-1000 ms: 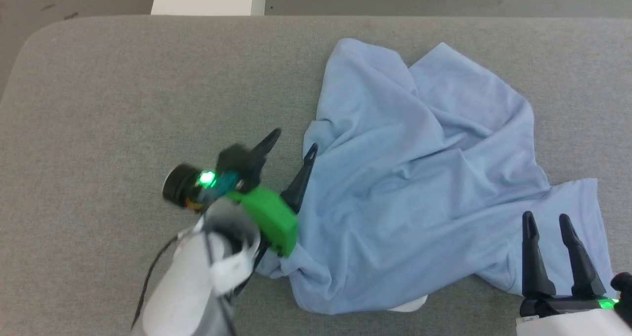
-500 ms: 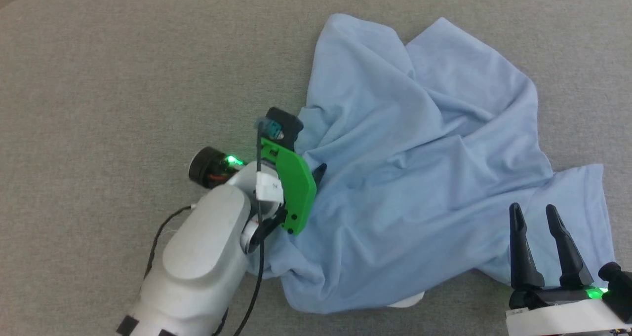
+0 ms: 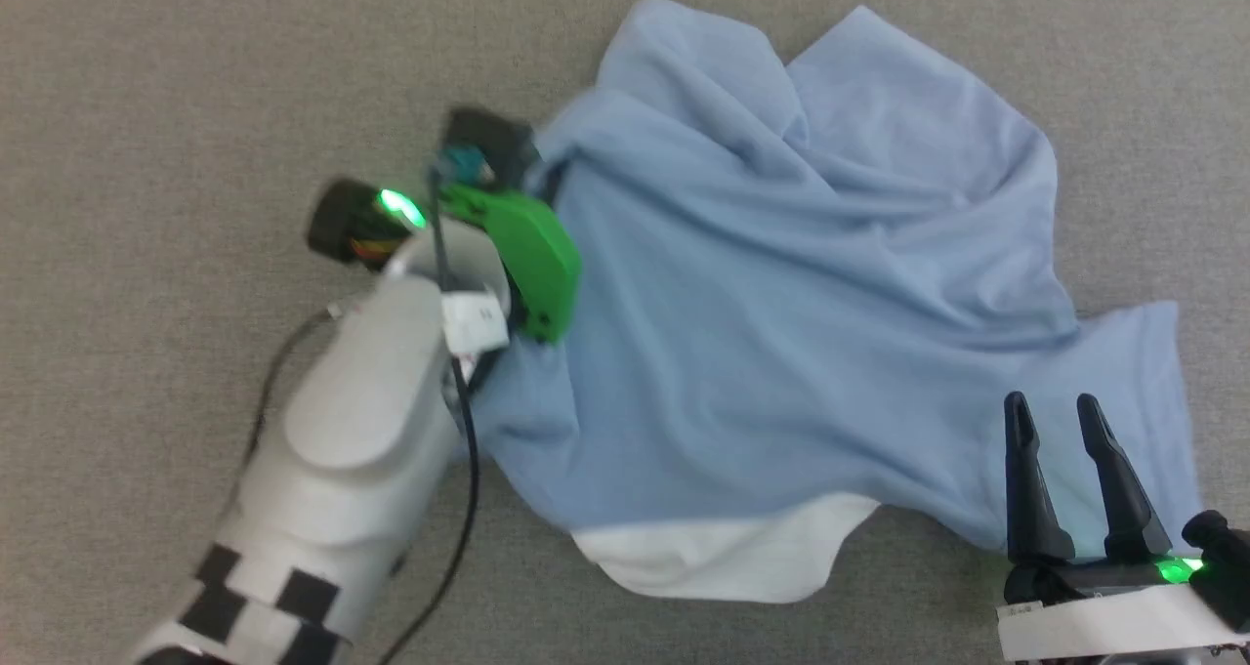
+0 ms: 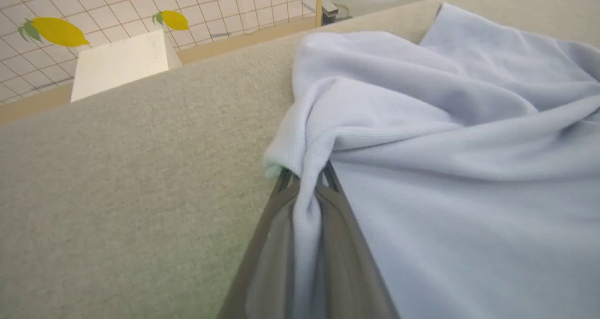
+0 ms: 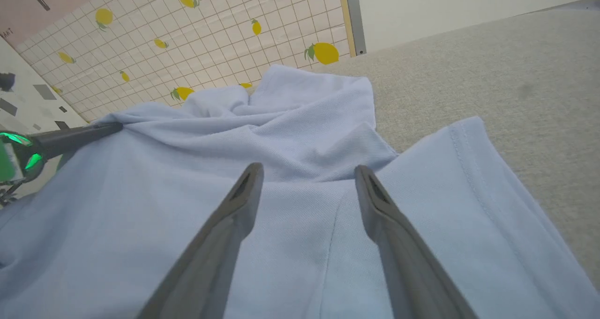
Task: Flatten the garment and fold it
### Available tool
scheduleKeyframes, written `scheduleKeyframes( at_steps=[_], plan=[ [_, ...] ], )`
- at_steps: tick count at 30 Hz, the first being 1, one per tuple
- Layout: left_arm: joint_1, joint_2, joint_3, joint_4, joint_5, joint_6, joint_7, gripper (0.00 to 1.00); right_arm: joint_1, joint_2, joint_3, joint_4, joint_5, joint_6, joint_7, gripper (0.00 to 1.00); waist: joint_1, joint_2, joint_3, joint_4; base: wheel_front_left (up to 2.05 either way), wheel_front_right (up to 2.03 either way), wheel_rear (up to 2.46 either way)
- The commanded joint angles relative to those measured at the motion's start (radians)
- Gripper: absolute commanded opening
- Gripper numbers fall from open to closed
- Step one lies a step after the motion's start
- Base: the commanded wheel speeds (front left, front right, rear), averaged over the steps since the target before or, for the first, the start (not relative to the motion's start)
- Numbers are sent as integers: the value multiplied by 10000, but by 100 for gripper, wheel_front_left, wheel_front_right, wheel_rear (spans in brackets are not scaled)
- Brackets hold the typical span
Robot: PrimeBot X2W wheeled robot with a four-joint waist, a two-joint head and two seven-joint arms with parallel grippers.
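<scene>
The garment [image 3: 781, 333] lies crumpled on the right half of the grey padded table [image 3: 195, 79], with many ridges and folds across its middle. It is not flat yet. A white panel [image 3: 723, 558] shows at its near edge, and one sleeve [image 3: 1143, 372] spreads toward the near right.

I judge the cloth to be light, soft and limp. It will not keep any shape, it will hang and stretch from the point where it is held, and it will probably drag a little on the rough table cover. It is not fragile. A pull at one point makes only a ridge, so it is better to take it at the borders: a hem corner, a sleeve end or a shoulder. The two hold points should be well apart, so that the cloth can be drawn tight between them.

The left gripper [image 4: 305, 178] is at the left border of the garment. Its fingers are pressed together and pinch a bunched fold of the blue cloth.

The right gripper [image 3: 1051, 406] is over the sleeve area at the near right. Its fingers are spread and hold nothing. I cannot tell whether they touch the cloth. From there, the sleeve edge or the near hem seems a good place for it to take hold.
</scene>
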Motion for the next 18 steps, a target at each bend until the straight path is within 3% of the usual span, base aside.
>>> scheduleKeyframes(
  at_steps=[1, 7, 8, 9, 10, 18],
  plan=[
    [-372, 201, 124, 123, 168, 204, -146, 0, -228, 10, 46, -87, -112, -13, 30, 100, 0, 0, 283, -105, 0, 0, 0],
    [-1045, 382, 429, 878, 253, 586, -487, 0, -452, 10, 71, -153, -148, -13, 74, 100, 0, 0, 797, -321, 0, 0, 0],
    [-1114, 331, 446, 1002, 210, 577, -549, 31, -489, 10, 71, -140, -153, -13, 70, 100, 0, 0, 849, -326, 0, 0, 0],
    [-1148, 281, 485, 1052, 163, 594, -632, 81, -508, 10, 70, -127, -153, -13, 67, 100, 0, 0, 866, -324, 0, 0, 0],
    [-1197, 154, 543, 1134, 49, 586, -772, 100, -534, 10, 65, -93, -150, -13, 62, 100, 0, 0, 883, -296, 0, 0, 0],
    [-1146, -351, 524, 866, -505, 71, -1333, 100, -509, 11, 119, 105, -199, -13, 154, 100, 0, 0, 173, 216, 0, 0, 0]
  ],
)
